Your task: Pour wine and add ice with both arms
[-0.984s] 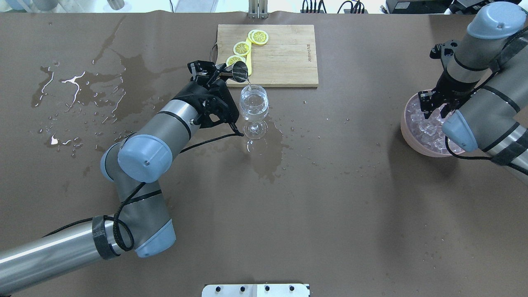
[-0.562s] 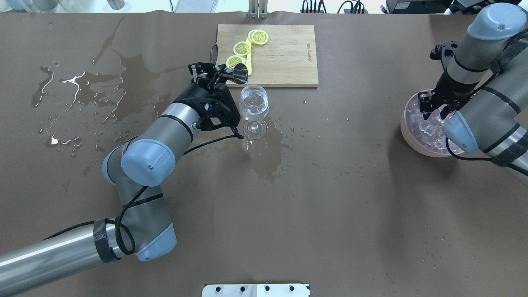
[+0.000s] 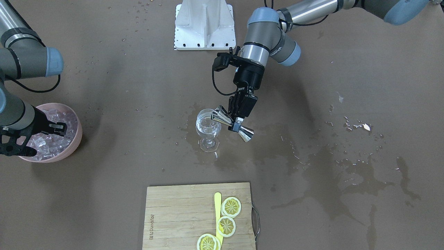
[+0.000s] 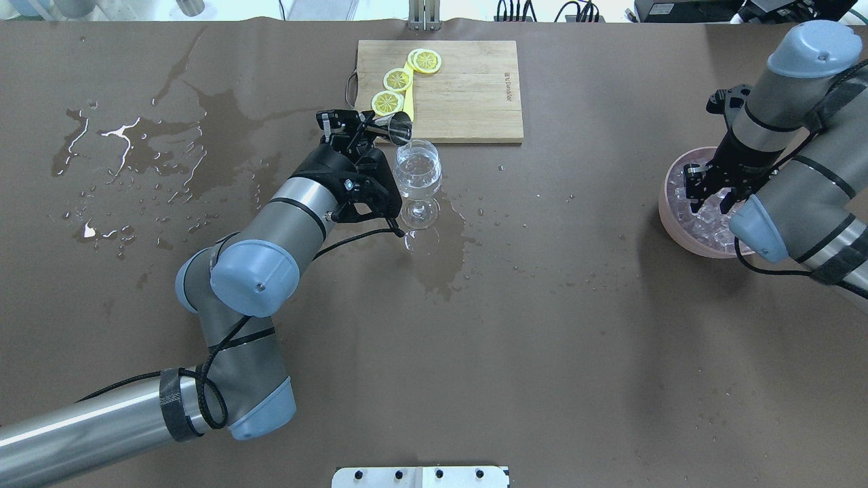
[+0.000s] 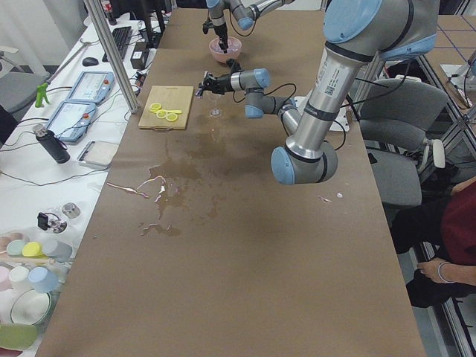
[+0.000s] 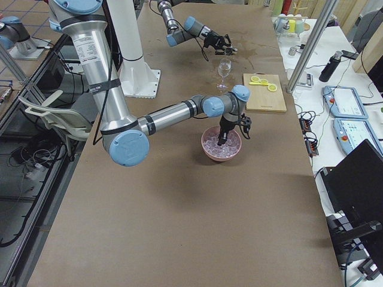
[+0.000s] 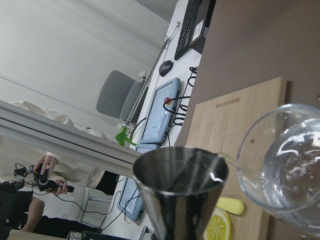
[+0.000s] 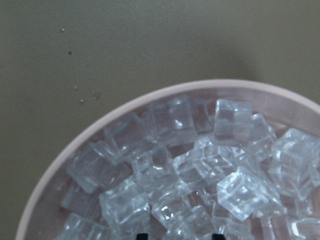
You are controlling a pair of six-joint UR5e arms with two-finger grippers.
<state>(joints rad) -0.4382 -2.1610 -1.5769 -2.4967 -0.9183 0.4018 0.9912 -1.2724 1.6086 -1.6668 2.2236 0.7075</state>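
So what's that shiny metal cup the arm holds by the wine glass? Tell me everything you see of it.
It is a small double-ended measuring cup of polished, mirror-like steel: two cones joined at a narrow waist. The left gripper clamps that waist. The cup hangs in the air, tipped nearly sideways, with one open mouth at the rim of the wine glass. Whether it touches the glass, or has any liquid in it, I cannot tell.

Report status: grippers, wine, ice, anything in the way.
Left gripper shut on jigger, tipped at wine glass rim. Right gripper open, over ice in pink bowl. Wine in glass. Only wet patches between bowl and glass.
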